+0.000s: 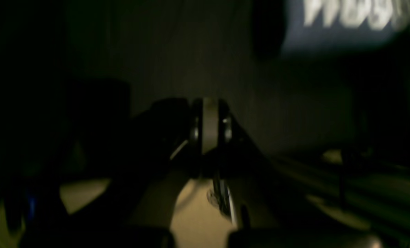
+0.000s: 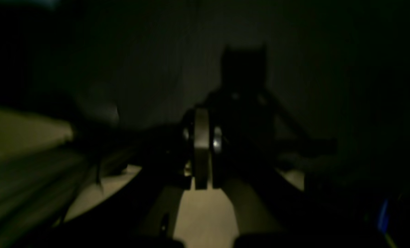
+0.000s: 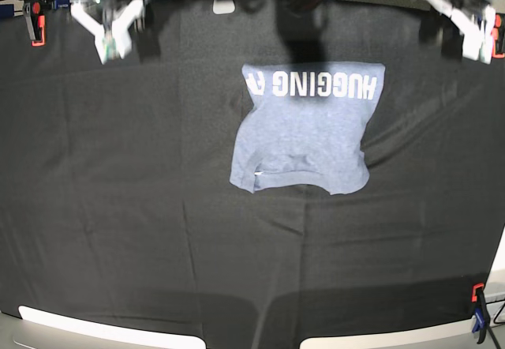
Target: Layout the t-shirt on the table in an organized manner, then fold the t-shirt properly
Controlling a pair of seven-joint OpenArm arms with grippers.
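Lying folded into a compact rectangle, the light blue-grey heathered t-shirt (image 3: 304,128) sits right of centre toward the far side of the wrinkled black cloth table (image 3: 118,207), white lettering at its far edge. Both arms hang well apart from it at the far corners: left gripper (image 3: 471,25) and right gripper (image 3: 110,29) look pressed together, holding nothing. Risk now: the loose near hem springing open, spoiling the fold.

The table (image 3: 118,207) was draped in wrinkled black cloth, with clamps (image 3: 477,313) at its corners. A folded grey shirt (image 3: 304,140) lay flat on it, right of centre toward the far edge, white lettering showing.
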